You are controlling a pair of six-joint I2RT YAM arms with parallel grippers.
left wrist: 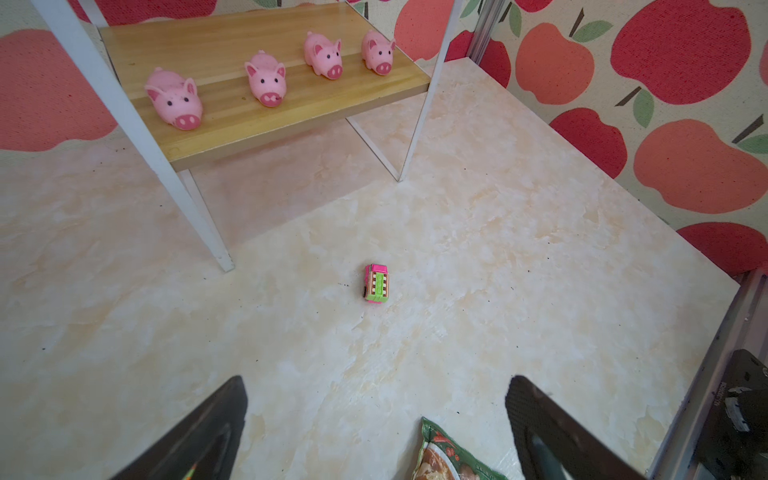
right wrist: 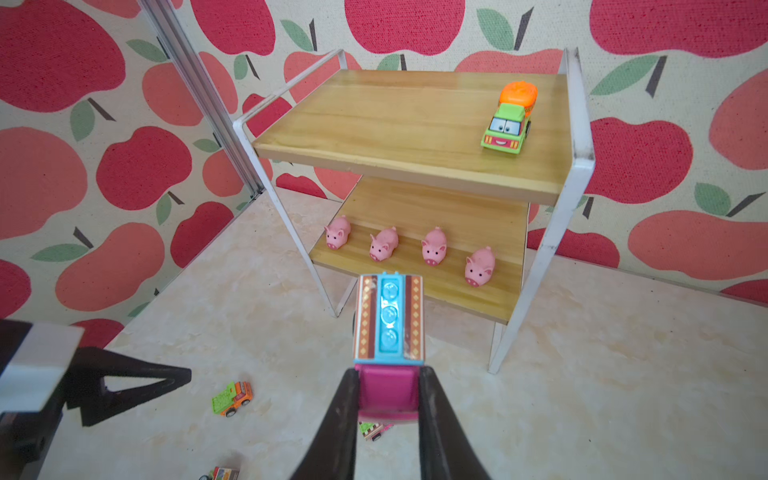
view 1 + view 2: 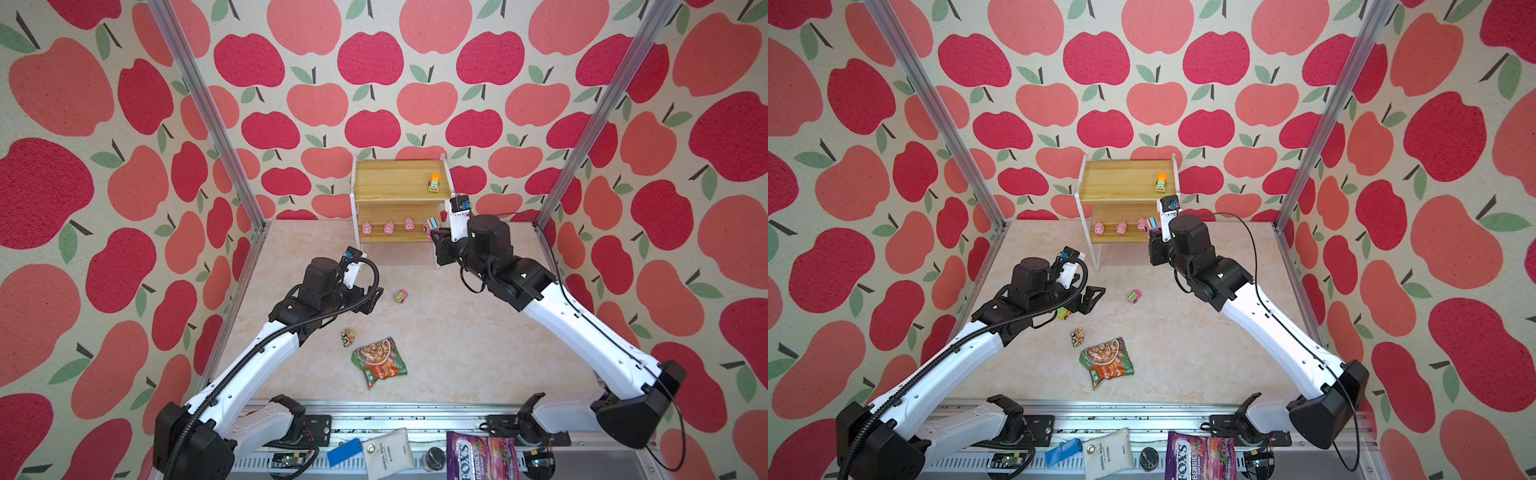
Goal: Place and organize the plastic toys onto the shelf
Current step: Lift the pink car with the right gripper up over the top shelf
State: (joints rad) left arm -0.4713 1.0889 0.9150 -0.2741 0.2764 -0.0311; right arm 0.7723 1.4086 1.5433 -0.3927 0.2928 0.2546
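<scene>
The shelf point(image 3: 390, 178) point(image 2: 395, 120) stands at the back wall. Several pink pigs point(image 2: 384, 244) point(image 1: 268, 79) line its lower board. A green-and-orange truck point(image 3: 434, 183) point(image 2: 509, 118) sits at the right of the top board. My right gripper point(image 2: 388, 374) point(image 3: 434, 232) is shut on a pink truck with a blue-and-brown box point(image 2: 388, 320), held in front of the lower board. My left gripper point(image 1: 376, 386) point(image 3: 1092, 297) hangs open above the floor. On the floor lie a pink-and-green truck point(image 3: 401, 296) point(image 1: 376, 284), a green-and-orange truck point(image 3: 1063, 314) point(image 2: 232, 398) and a truck on its side point(image 3: 348, 336).
A green-and-orange snack packet point(image 3: 379, 360) point(image 1: 449, 457) lies on the floor near the front. Aluminium posts point(image 3: 208, 112) stand at the back corners. A blue card point(image 3: 344, 452), a white sachet point(image 3: 388, 453) and a purple sweets bag point(image 3: 482, 457) rest on the front rail.
</scene>
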